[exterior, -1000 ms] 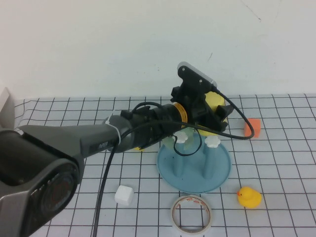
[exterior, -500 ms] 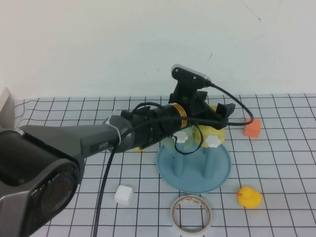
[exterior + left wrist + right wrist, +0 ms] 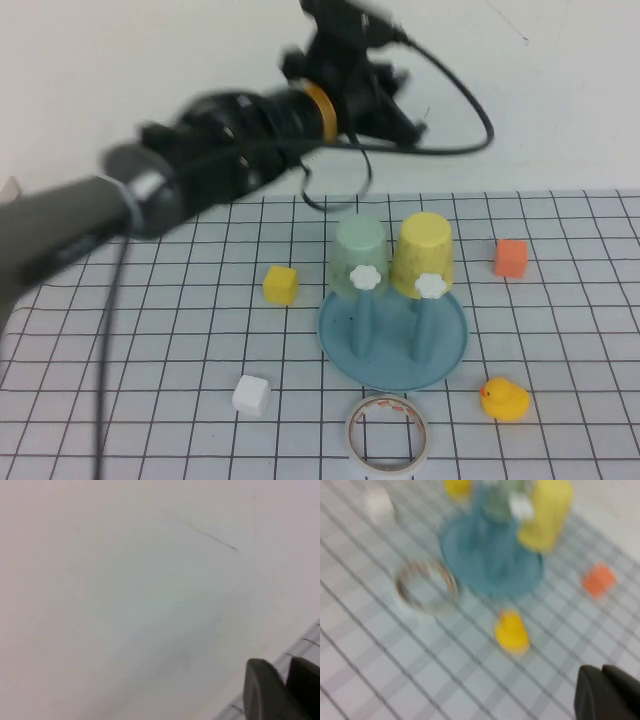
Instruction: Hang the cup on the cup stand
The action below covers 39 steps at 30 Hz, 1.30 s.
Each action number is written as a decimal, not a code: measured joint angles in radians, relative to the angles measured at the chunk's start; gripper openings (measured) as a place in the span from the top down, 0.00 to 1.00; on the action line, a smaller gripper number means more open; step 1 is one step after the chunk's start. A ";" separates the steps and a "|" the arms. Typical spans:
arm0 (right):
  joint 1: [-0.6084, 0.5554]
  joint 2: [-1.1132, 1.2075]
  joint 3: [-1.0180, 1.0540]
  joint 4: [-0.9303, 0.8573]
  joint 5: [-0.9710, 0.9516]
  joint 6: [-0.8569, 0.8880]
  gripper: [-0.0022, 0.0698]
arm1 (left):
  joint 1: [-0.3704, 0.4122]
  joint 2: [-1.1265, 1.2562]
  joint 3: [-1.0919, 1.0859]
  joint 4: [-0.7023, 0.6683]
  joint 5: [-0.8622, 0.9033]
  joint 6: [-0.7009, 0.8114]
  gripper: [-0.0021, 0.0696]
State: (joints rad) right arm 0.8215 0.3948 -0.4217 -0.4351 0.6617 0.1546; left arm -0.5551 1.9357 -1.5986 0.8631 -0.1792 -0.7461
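The yellow cup [image 3: 424, 254] sits upside down over a peg of the light-blue cup stand [image 3: 393, 366], beside an upturned mint-green cup [image 3: 358, 250]. Two front pegs with white flower knobs [image 3: 431, 285] stand bare. My left gripper [image 3: 400, 115] is lifted high above and behind the stand, well clear of the cup. In the left wrist view the left gripper [image 3: 285, 665] faces the white wall, fingers nearly together and empty. The right wrist view shows the cup [image 3: 547, 512] on the stand [image 3: 485, 565] from afar, and my right gripper [image 3: 602, 680] shut and empty.
Around the stand lie a yellow cube [image 3: 281, 284], a white cube [image 3: 251, 395], a white tape roll [image 3: 389, 432], a rubber duck [image 3: 504, 399] and an orange cube [image 3: 510, 257]. The left arm's cable loops in the air above the cups.
My left gripper let go of the yellow cup, which now rests on its peg. The arm rose up and back toward the wall, and its fingers closed.
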 joint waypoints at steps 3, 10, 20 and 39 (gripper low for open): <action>0.000 0.000 0.035 0.007 -0.127 0.031 0.97 | 0.000 -0.103 0.000 0.093 0.100 0.001 0.92; 0.000 0.000 0.121 0.009 -0.233 0.045 0.97 | 0.000 -0.362 0.000 0.150 0.292 0.004 0.97; 0.000 0.000 0.169 0.007 -0.165 0.045 0.97 | 0.000 -0.764 0.195 0.144 0.393 0.071 0.97; 0.000 0.000 0.171 0.007 -0.100 0.045 0.97 | 0.000 -1.192 0.863 0.124 0.406 0.082 0.97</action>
State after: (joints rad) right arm 0.8215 0.3948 -0.2512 -0.4283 0.5619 0.1999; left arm -0.5551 0.7439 -0.7352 0.9871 0.2267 -0.6641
